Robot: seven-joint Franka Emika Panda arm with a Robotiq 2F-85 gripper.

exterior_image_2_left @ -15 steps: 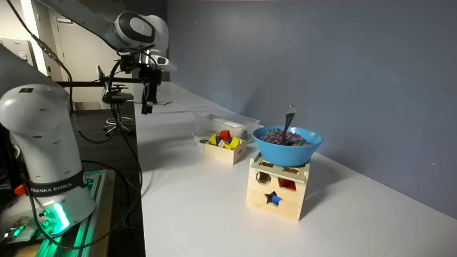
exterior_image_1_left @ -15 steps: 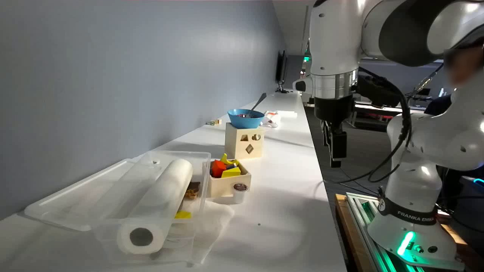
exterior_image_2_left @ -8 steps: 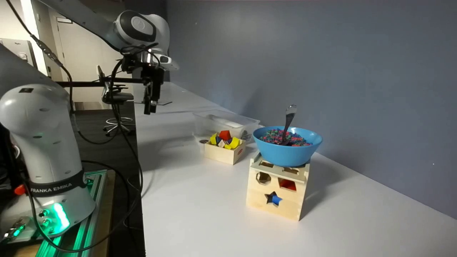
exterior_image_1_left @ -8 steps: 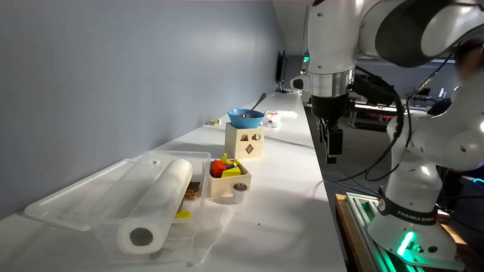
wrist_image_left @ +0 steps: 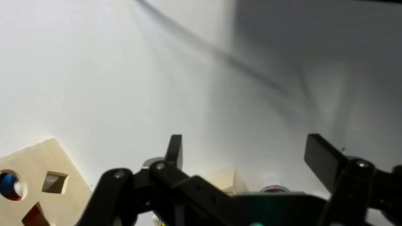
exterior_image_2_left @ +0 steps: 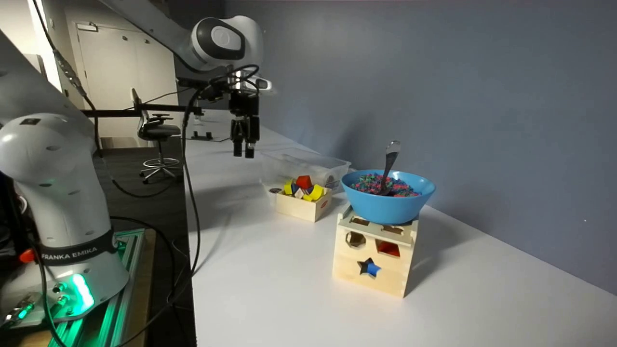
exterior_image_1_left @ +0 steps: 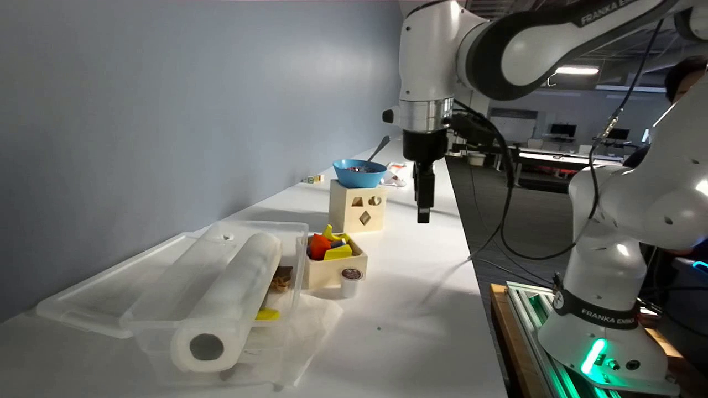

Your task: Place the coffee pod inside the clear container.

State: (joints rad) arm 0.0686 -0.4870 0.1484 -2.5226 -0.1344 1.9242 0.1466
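The coffee pod (exterior_image_1_left: 350, 283), a small white cup with a dark printed lid, stands upright on the table against the small tan box. It also shows in an exterior view (exterior_image_2_left: 275, 191) and partly in the wrist view (wrist_image_left: 274, 189), where the gripper body hides its lower part. The clear container (exterior_image_1_left: 296, 276) lies beside the tan box and holds a white roll, a brown item and a yellow piece; it also shows in an exterior view (exterior_image_2_left: 279, 166). My gripper (exterior_image_1_left: 423, 216) is open and empty, high above the table (exterior_image_2_left: 244, 153); its fingers are wide apart in the wrist view (wrist_image_left: 243, 136).
The small tan box (exterior_image_1_left: 332, 272) holds coloured blocks. A wooden shape-sorter cube (exterior_image_2_left: 368, 255) bears a blue bowl (exterior_image_2_left: 385, 207) with a spoon. A clear lid (exterior_image_1_left: 110, 293) lies between the container and the wall. Thin white sheet material (exterior_image_1_left: 315, 331) lies beside the container.
The arm and gripper have moved from the table's edge in over the table, towards the wall. The gripper has turned so both fingers show. The pod, box and container have not moved.
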